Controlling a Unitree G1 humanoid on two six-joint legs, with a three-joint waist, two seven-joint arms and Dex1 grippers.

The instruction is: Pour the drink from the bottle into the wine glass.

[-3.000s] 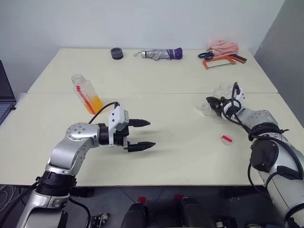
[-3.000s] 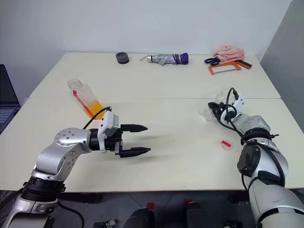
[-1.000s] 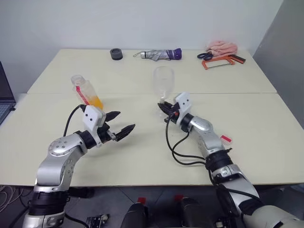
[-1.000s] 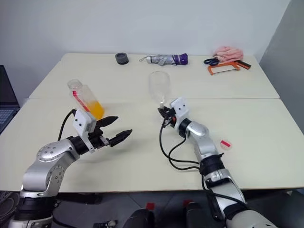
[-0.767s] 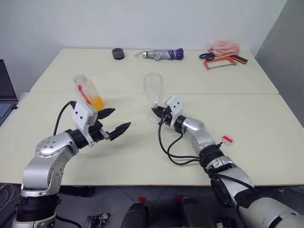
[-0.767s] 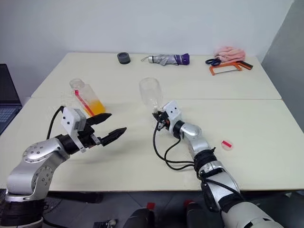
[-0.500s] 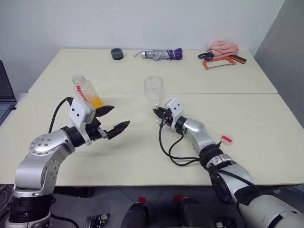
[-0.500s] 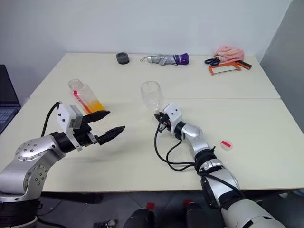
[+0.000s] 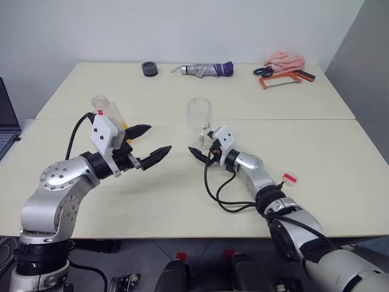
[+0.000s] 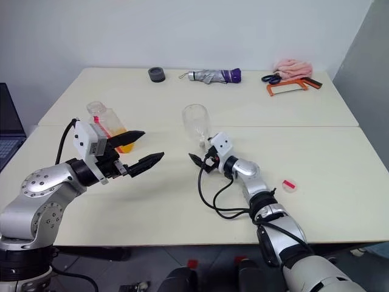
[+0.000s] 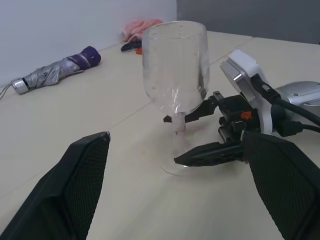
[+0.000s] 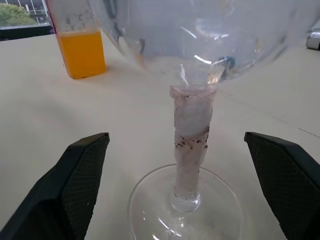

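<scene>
The clear stemmed wine glass stands upright and empty mid-table, the right gripper spread wide on either side of its stem without holding it. The small clear plastic bottle, uncapped with orange drink low inside, stands untouched just behind the wide-open left gripper. Pouring remains undone, and bare table around both leaves easy room.

Three seconds ago the wine glass lies on its side at the right of the table in the right gripper; now it stands upright near the table's middle. A second ago that gripper clamps the stem; now its fingers are spread on either side of it. The left gripper sits higher and nearer the bottle than before.
</scene>
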